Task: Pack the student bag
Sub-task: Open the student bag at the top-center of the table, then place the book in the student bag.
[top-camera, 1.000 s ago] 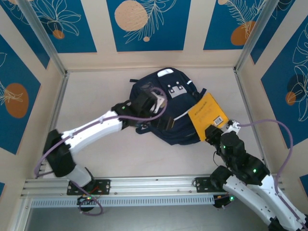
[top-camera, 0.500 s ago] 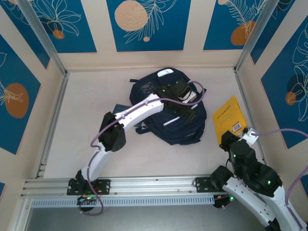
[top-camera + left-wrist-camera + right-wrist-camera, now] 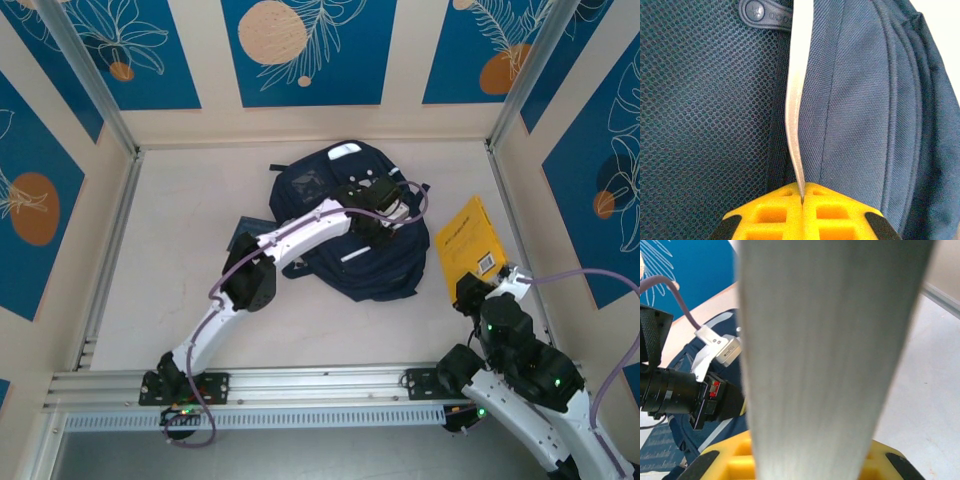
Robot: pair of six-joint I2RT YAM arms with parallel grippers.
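The student bag (image 3: 380,272) lies flat in the middle of the table, dark navy with pale stripes. My left gripper (image 3: 386,222) reaches over its right half. In the left wrist view the yellow jaws (image 3: 803,197) are shut on a thin white stripe (image 3: 795,100) that stands up between the bag's mesh panel (image 3: 705,100) and its navy fabric (image 3: 860,100). My right gripper (image 3: 471,291) is shut on the lower edge of a yellow book (image 3: 463,243), held just right of the bag. The book's grey page edge (image 3: 825,350) rises close to the right wrist camera.
A dark flat thing (image 3: 244,233) lies against the bag's left side, partly under the left arm. Metal rails run along the table's left (image 3: 112,240) and right (image 3: 512,220) edges. Bare table stretches left of the bag and in front of it.
The left arm moved from the bag's middle to its right half, and its jaws shut on the white stripe. The right gripper drew the yellow book off the bag, to the right.
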